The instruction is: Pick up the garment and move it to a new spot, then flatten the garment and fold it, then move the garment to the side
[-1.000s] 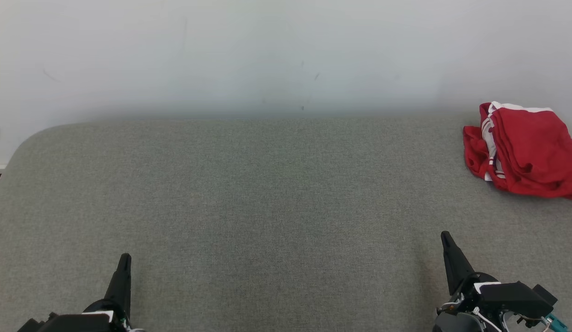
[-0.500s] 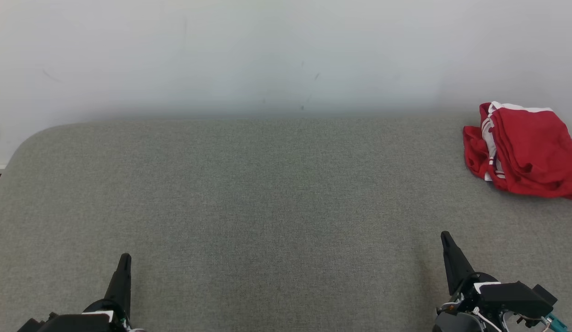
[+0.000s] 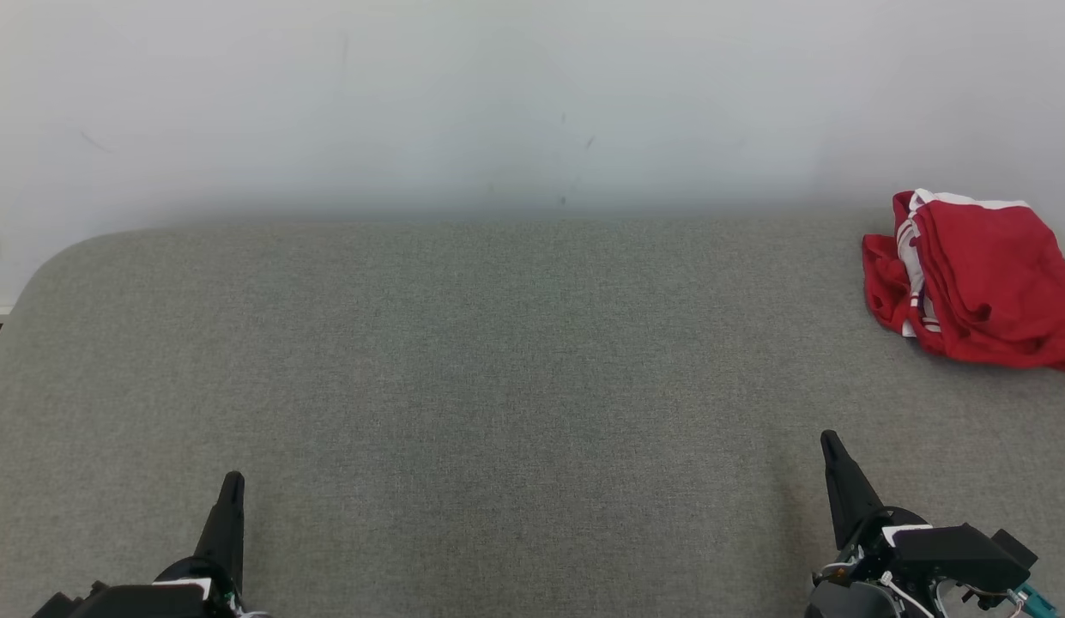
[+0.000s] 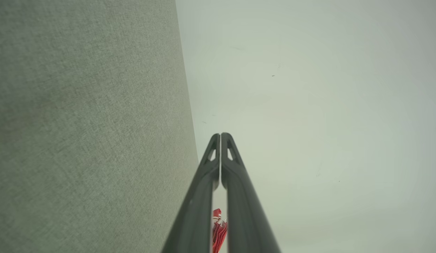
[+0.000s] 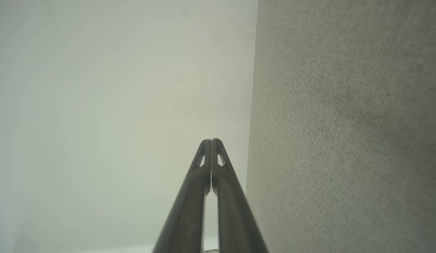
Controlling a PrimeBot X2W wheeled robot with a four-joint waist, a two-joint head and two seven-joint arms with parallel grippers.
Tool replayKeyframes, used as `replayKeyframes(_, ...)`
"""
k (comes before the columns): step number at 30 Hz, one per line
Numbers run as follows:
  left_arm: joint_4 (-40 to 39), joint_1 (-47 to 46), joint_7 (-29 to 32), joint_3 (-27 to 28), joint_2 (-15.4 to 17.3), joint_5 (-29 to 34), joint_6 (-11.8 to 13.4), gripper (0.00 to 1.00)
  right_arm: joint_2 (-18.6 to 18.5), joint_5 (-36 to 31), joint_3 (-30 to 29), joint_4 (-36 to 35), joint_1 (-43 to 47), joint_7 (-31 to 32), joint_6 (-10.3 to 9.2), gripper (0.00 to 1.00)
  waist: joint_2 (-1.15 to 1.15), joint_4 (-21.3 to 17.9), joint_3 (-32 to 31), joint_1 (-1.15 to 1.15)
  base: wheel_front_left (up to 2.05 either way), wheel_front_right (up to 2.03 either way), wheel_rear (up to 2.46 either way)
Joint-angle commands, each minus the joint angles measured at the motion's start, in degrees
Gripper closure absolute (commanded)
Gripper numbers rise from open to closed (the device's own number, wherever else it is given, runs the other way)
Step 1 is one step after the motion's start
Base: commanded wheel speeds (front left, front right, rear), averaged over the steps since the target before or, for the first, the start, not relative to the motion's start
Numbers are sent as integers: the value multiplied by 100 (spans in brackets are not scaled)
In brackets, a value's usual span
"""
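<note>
The garment (image 3: 978, 283), red with white stripes, lies bunched at the far right of the grey fabric surface (image 3: 498, 360), partly cut by the head view's right edge. A sliver of the garment (image 4: 218, 230) also peeks between the fingers in the left wrist view. My left gripper (image 3: 232, 482) rests at the lower left, shut and empty, far from the cloth. My right gripper (image 3: 831, 442) sits at the lower right, shut and empty, well short of the garment. In the wrist views the left gripper (image 4: 220, 135) and the right gripper (image 5: 211, 141) show their tips pressed together.
A pale wall (image 3: 498, 103) stands behind the grey surface. The surface's far left corner (image 3: 51, 257) is rounded, with a strip of floor edge beyond it.
</note>
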Motion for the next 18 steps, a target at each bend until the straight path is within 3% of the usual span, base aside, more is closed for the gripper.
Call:
replayKeyframes(1, 8, -53, 0, 17, -12, -30, 6, 100, 24, 9, 2, -16, -25, 18, -12, 100, 0, 0, 0, 0, 0, 0, 0)
replayKeyframes(18, 8, -53, -1, 17, -12, -31, 6, 100, 24, 10, 2, -16, -25, 17, -12, 100, 0, 0, 0, 0, 0, 0, 0)
